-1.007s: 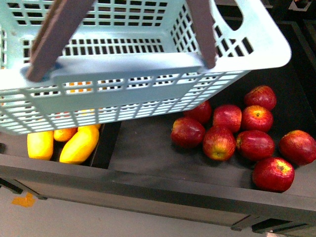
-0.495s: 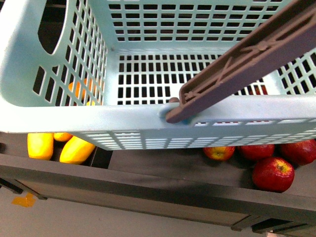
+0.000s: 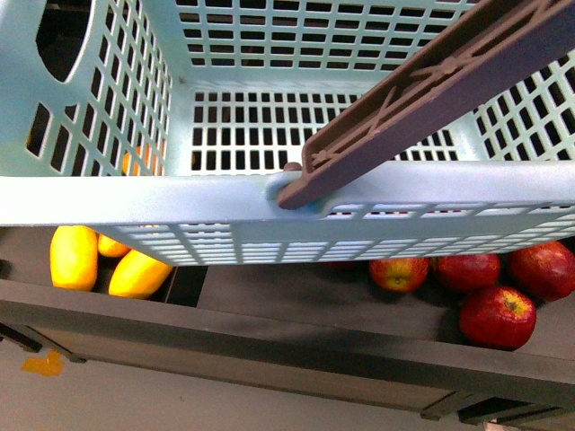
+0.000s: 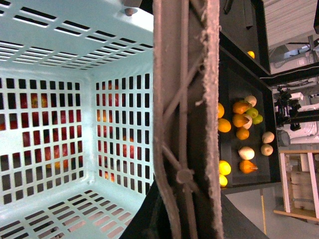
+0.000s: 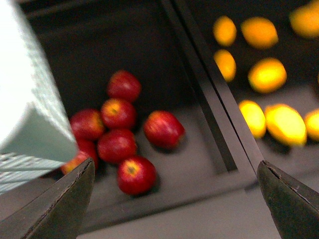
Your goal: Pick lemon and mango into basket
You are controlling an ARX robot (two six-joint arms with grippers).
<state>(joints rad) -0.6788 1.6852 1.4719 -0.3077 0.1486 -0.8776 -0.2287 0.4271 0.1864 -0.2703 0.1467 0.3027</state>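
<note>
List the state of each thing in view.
basket, lifted, empty
handle, swung up
left gripper, shut on handle
right gripper, open, empty
mango, lying loose, not yet picked
lemon, mostly hidden behind basket
red apples, lying loose

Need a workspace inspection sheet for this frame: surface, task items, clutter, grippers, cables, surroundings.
surface: dark shelf split by a divider into bins.
basket: raised before the front camera, empty inside; brown handle crosses it.
mango: in the left bin, not picked.
lemon: likely the small orange-yellow fruit behind the mango, partly hidden by the basket.
clutter: red apples in the right bin; another yellow fruit beside the mango.
left gripper: hugs the handle on both sides, seemingly clamped.
right gripper: open, empty, above the apples.
cables: nothing seen.
surroundings: floor with an orange mark.
</note>
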